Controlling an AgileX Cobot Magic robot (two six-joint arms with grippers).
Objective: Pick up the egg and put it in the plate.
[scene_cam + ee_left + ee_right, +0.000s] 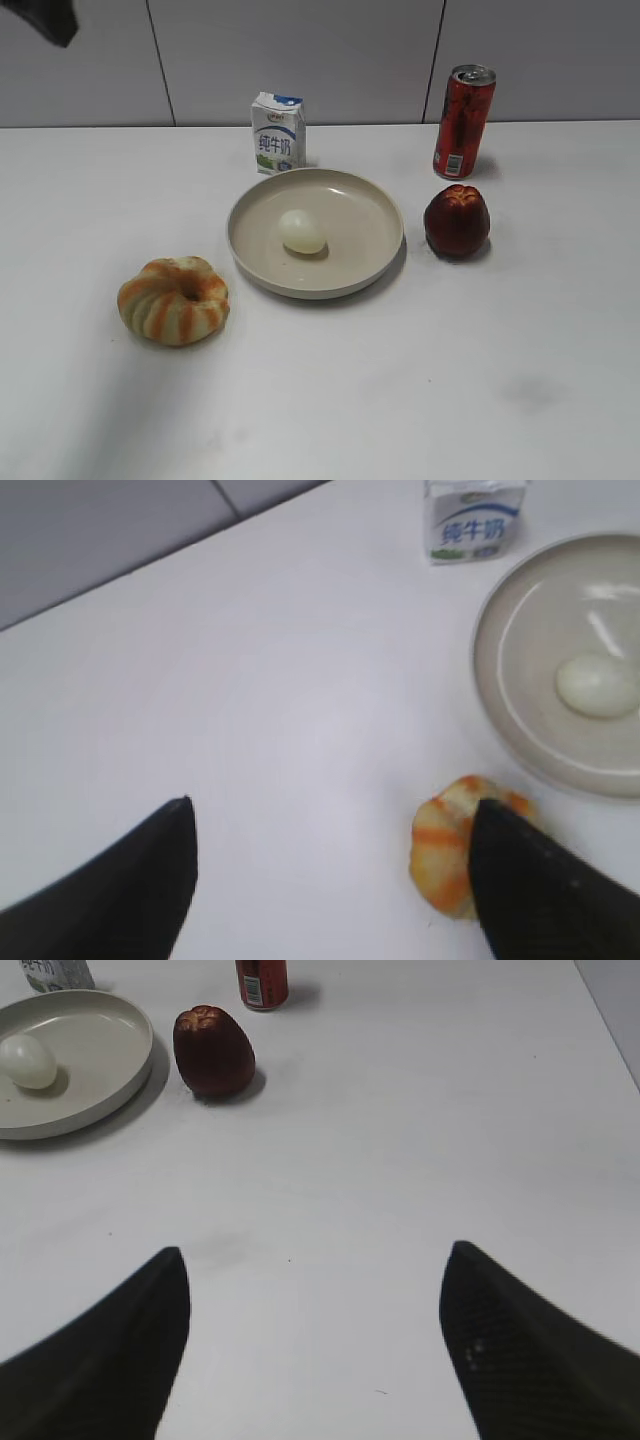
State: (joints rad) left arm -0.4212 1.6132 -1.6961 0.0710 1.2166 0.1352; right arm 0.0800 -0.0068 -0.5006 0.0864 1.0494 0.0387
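The pale cream egg [301, 232] lies inside the beige plate [375, 255], near its middle. It also shows in the left wrist view [597, 685] in the plate [500, 680], and in the right wrist view [27, 1061] in the plate [110, 1070]. My left gripper [330, 825] is open and empty above bare table, well left of the plate; only a dark bit of it [50, 18] shows at the exterior view's top left corner. My right gripper [315, 1270] is open and empty over bare table, near side and right of the plate; it is out of the exterior view.
A striped bun [173, 299] lies front left of the plate, partly behind my left gripper's right finger [450, 845]. A dark red fruit [457, 220] sits right of the plate, a red can [463, 121] behind it. A milk carton [277, 132] stands behind the plate.
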